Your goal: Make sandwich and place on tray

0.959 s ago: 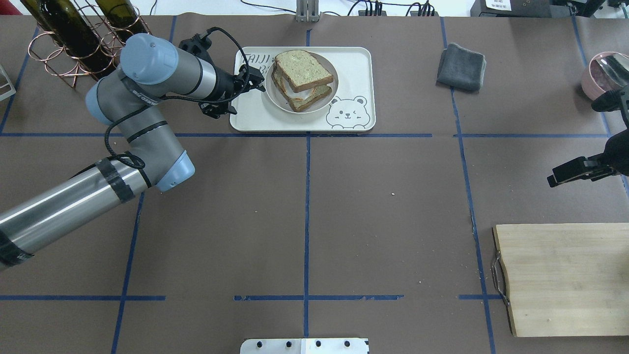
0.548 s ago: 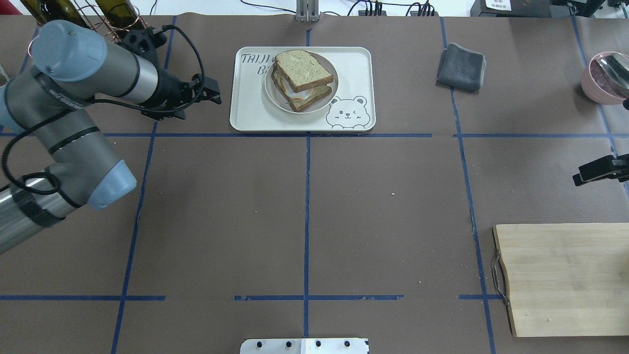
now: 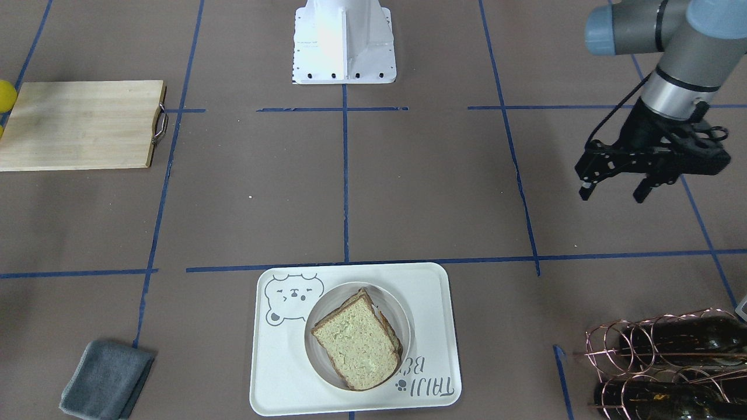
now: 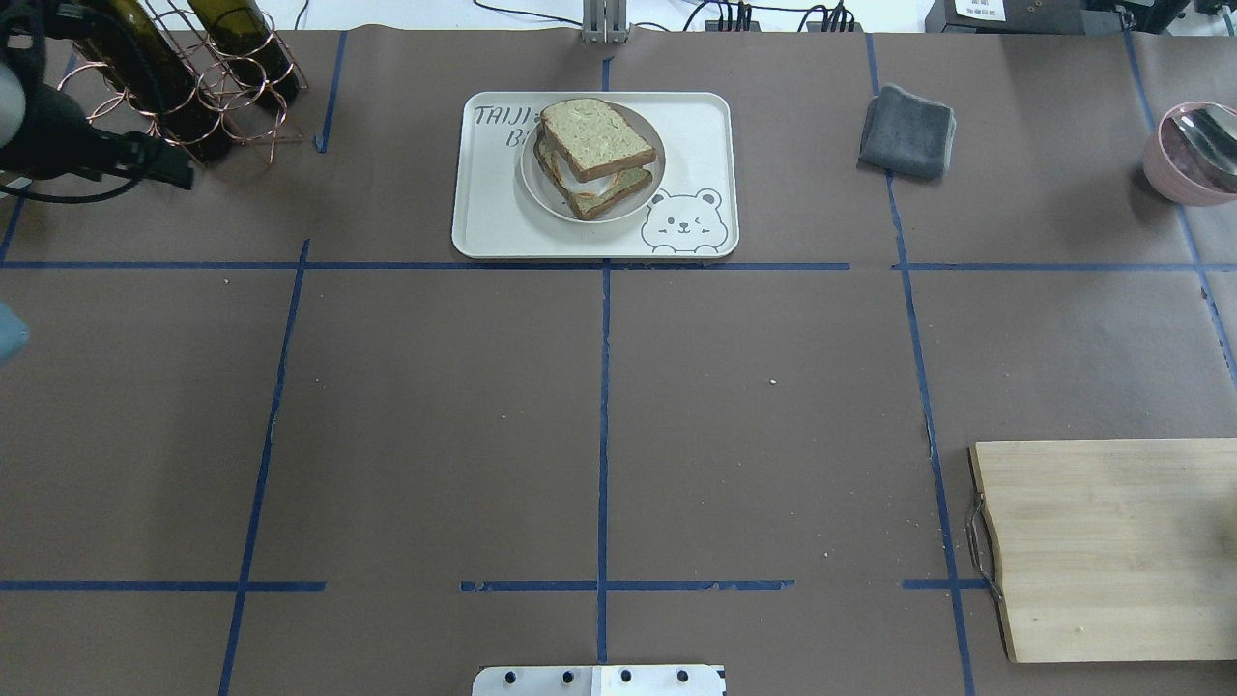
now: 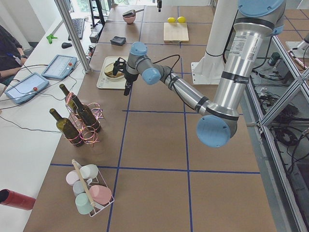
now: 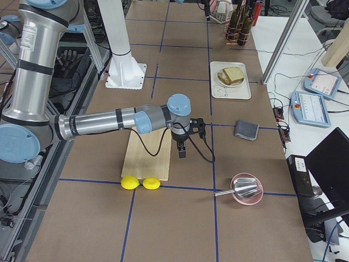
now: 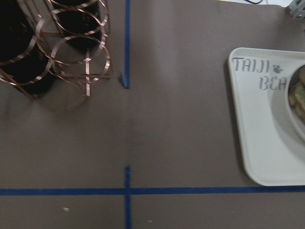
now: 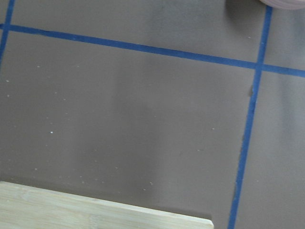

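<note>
The front-facing view is the one that settles the left gripper [image 3: 613, 192]: its fingers stand apart with nothing between them, raised above the bare worktop [image 3: 408, 186]. The overhead view catches only its dark tip at the picture's left edge. From this gripper the sandwich [image 3: 359, 344] lies well apart, off toward the robot's right. It sits on the round white plate [image 3: 407, 326], which rests on the tray [image 3: 435, 297]. The copper wine rack [image 3: 659, 359] stands nearer to the gripper, on its far side.

The left wrist view adds the tray's lettered corner and a sliver of the plate's rim, but shows no fingers.

The right gripper [image 6: 182, 153] appears only in the exterior right view, which shows its fingers apart. There it hangs just beside the edge of the wooden cutting board [image 6: 144, 158], with the pink bowl [image 6: 248, 194] on its other side. Its wrist view confirms the board's edge just below.

A second ago the left gripper was at the tray's edge, close to the plate; it has since drawn away to the overhead view's left edge. The right gripper has left that view altogether. Sandwich, plate and tray have not moved.
</note>
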Robot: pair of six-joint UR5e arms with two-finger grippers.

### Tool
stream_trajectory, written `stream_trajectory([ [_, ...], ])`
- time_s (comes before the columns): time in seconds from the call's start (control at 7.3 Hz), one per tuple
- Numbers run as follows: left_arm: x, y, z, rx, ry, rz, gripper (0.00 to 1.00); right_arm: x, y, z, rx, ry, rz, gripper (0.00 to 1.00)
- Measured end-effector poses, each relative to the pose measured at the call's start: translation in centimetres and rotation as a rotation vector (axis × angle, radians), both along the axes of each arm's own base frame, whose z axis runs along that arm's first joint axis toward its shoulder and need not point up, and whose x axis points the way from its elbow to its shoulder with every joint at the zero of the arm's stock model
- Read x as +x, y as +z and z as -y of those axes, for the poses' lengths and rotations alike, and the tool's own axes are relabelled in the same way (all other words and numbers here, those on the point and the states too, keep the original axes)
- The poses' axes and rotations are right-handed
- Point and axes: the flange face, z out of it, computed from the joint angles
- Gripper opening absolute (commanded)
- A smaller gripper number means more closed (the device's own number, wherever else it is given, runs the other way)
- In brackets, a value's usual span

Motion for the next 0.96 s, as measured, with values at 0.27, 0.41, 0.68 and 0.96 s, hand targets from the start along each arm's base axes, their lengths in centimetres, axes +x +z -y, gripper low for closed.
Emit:
stream_trajectory([
  [0.27, -9.0, 6.9, 0.6, 0.035, 0.126, 0.119, 1.00, 2.5, 3.8, -0.2, -0.017, -0.013, 0.004, 1.00],
  [0.41, -13.2, 10.6, 0.2, 0.010, 0.173, 0.134, 1.00, 3.0, 4.5, -0.2, -0.046, -0.012, 0.002, 1.00],
  [0.68, -19.0, 17.2, -3.2, -0.078, 0.210, 0.090, 1.00, 3.3, 4.3, 0.1, -0.091, 0.000, 0.024, 1.00],
  [0.96, -20.9, 21.9, -7.4, -0.157, 0.223, 0.002, 1.00, 3.4, 3.7, 0.3, -0.095, 0.009, 0.047, 1.00],
])
